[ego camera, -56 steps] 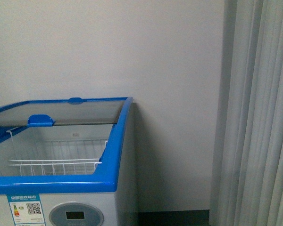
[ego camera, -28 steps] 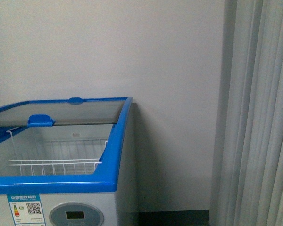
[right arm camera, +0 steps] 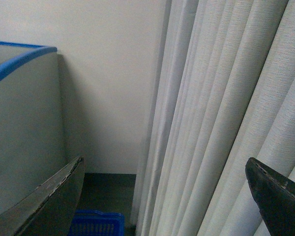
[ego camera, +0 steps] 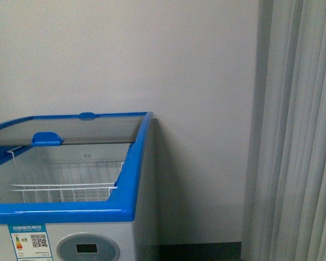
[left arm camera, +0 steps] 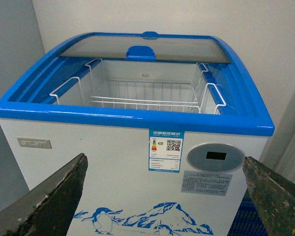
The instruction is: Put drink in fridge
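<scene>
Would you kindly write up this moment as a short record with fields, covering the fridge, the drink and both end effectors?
fridge: white chest, blue trim, against the wall
lid: glass, slid back, front half open
inside: white wire basket, nothing seen in it
drink: not in any view
left end effector: open, empty, facing the fridge front
right end effector: open, empty, facing the curtain
floor: blue basket beside the fridge
</scene>
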Robot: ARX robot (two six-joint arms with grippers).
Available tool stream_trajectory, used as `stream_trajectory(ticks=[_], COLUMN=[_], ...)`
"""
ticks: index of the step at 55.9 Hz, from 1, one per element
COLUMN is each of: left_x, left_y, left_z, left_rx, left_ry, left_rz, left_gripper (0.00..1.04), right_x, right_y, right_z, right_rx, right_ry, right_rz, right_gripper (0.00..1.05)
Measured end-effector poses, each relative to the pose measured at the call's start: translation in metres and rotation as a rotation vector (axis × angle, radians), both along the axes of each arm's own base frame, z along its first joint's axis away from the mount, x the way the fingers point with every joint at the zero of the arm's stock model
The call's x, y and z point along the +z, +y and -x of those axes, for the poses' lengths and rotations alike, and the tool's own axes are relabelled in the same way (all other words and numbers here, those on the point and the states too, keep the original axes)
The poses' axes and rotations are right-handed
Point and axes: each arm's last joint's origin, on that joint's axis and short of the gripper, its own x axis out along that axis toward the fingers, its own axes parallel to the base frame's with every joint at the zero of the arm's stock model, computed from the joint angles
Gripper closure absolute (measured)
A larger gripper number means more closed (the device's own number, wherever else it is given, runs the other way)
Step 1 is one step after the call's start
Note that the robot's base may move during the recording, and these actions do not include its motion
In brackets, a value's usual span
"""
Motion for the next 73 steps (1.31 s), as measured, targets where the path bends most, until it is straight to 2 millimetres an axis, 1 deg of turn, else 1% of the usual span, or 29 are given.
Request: stream_trajectory(ticks=[16, 20, 21, 22, 24, 26, 27, 30, 33, 35, 37, 44, 45, 49, 53, 54, 59, 60, 61, 63, 64, 65, 69, 70, 71, 73], left_x=[0.0, 0.0, -0.001, -0.001, -0.001, -0.003, -0.005, -0.005, -0.004, -0.004, -0.004, -0.004, -0.004, -0.004, -0.004, -0.004, -0.004, -0.004, -0.004, -0.004, -0.004, -0.004, -0.004, -0.004, -0.004, -0.004], left_y=[0.0, 0.0, 0.0, 0.0, 0.0, 0.0, 0.0, 0.0, 0.0, 0.0, 0.0, 0.0, 0.0, 0.0, 0.0, 0.0, 0.0, 0.0, 0.0, 0.0, 0.0, 0.0, 0.0, 0.0, 0.0, 0.0], left_z=[0.0, 0.0, 0.001, 0.001, 0.002, 0.004, 0.006, 0.009, 0.012, 0.012, 0.012, 0.012, 0.012, 0.012, 0.012, 0.012, 0.012, 0.012, 0.012, 0.012, 0.012, 0.012, 0.012, 0.012, 0.012, 0.012], left_rx=[0.0, 0.0, 0.0, 0.0, 0.0, 0.0, -0.002, 0.0, 0.0, 0.0, 0.0, 0.0, 0.0, 0.0, 0.0, 0.0, 0.0, 0.0, 0.0, 0.0, 0.0, 0.0, 0.0, 0.0, 0.0, 0.0], left_ry=[0.0, 0.003, 0.005, 0.005, 0.005, 0.024, 0.037, 0.035, 0.014, 0.013, 0.012, 0.011, 0.011, 0.012, 0.012, 0.012, 0.012, 0.012, 0.012, 0.012, 0.012, 0.012, 0.012, 0.012, 0.012, 0.012], left_rz=[0.0, 0.0, 0.0, 0.0, 0.0, 0.0, 0.0, -0.001, 0.0, -0.001, 0.0, 0.0, 0.002, 0.001, 0.0, 0.0, 0.0, 0.0, 0.0, 0.0, 0.0, 0.0, 0.0, 0.0, 0.0, 0.0], left_gripper=[0.08, 0.18, 0.23, 0.23, 0.29, 0.34, 0.38, 0.45, 0.55, 0.65, 0.71, 1.01, 1.02, 1.02, 0.87, 0.81, 0.64, 0.62, 0.57, 0.55, 0.5, 0.5, 0.39, 0.35, 0.29, 0.22], right_x=[0.0, 0.0, 0.0, 0.0, 0.0, 0.0, 0.0, 0.0, 0.0, 0.0, 0.0, 0.0, 0.0, 0.0, 0.0, 0.0, 0.0, 0.0, 0.0, 0.0, 0.0, 0.0, 0.0, 0.0, 0.0, 0.0], right_y=[0.0, 0.0, 0.0, 0.0, 0.0, 0.0, 0.0, 0.0, 0.0, 0.0, 0.0, 0.0, 0.0, 0.0, 0.0, 0.0, 0.0, 0.0, 0.0, 0.0, 0.0, 0.0, 0.0, 0.0, 0.0, 0.0], right_z=[0.0, 0.0, 0.0, 0.0, 0.0, 0.0, 0.0, 0.0, 0.0, 0.0, 0.0, 0.0, 0.0, 0.0, 0.0, 0.0, 0.0, 0.0, 0.0, 0.0, 0.0, 0.0, 0.0, 0.0, 0.0, 0.0], right_rx=[0.0, 0.0, 0.0, 0.0, 0.0, 0.0, 0.001, 0.0, 0.0, 0.002, 0.0, 0.0, 0.0, 0.0, 0.0, 0.0, 0.0, 0.0, 0.0, 0.0, 0.0, 0.0, 0.0, 0.0, 0.0, 0.0], right_ry=[0.0, 0.0, 0.0, 0.0, 0.0, 0.0, 0.0, 0.0, 0.0, 0.0, 0.0, 0.0, 0.0, 0.0, 0.0, 0.0, 0.0, 0.0, 0.0, 0.0, 0.0, 0.0, 0.0, 0.0, 0.0, 0.0], right_rz=[0.0, 0.0, 0.0, 0.0, 0.0, 0.0, 0.0, 0.0, 0.0, 0.0, 0.0, 0.0, 0.0, 0.0, 0.0, 0.0, 0.0, 0.0, 0.0, 0.0, 0.0, 0.0, 0.0, 0.0, 0.0, 0.0], right_gripper=[0.07, 0.07, 0.07, 0.07, 0.07, 0.07, 0.07, 0.07, 0.07, 0.07, 0.07, 0.07, 0.07, 0.07, 0.07, 0.07, 0.07, 0.07, 0.07, 0.07, 0.07, 0.07, 0.07, 0.07, 0.07, 0.07])
